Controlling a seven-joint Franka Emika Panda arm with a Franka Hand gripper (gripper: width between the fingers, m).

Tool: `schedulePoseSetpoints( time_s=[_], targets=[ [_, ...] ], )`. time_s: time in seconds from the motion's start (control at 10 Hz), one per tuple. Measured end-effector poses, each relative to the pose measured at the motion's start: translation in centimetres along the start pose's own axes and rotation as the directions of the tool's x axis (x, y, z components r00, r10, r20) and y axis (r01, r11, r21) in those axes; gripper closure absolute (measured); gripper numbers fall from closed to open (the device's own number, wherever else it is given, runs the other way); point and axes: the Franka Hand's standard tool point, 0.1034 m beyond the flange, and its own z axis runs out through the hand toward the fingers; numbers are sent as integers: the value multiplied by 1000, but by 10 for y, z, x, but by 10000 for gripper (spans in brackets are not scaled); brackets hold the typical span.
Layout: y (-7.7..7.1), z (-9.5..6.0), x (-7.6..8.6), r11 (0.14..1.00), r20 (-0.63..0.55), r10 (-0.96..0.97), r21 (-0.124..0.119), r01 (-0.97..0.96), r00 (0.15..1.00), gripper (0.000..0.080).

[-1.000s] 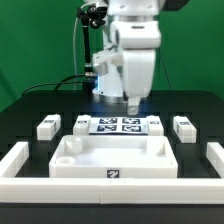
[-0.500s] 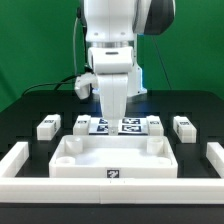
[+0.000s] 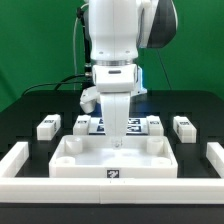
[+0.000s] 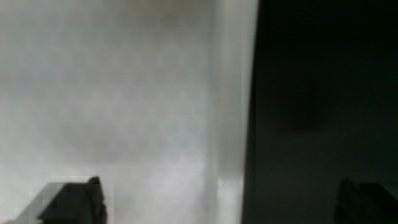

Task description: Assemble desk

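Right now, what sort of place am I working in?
Probably a robotics lab bench: a black table edged by white rails, a green backdrop, and a marker board of printed tags behind the desk top.

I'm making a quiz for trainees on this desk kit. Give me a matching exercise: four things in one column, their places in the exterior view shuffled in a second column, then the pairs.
Things
1. wide white tray-like desk top
2. small white tagged block legs
3. flat white marker board
4. two-finger gripper

Places
A. just behind the tray, partly hidden by the gripper
B. low at the tray's rear rim
C. front and centre, tagged wall facing the camera
D. in a row, two on either side of the board

Pairs: 1-C, 2-D, 3-A, 4-B
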Motion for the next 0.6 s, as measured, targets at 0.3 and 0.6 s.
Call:
schedulePoseSetpoints(
  time_s=[0.3,0.6],
  targets=[
    [1,0,0,1000,-1,25,-11,-25,1000,281],
    [1,1,0,1000,-1,26,-11,-26,1000,554]
  ],
)
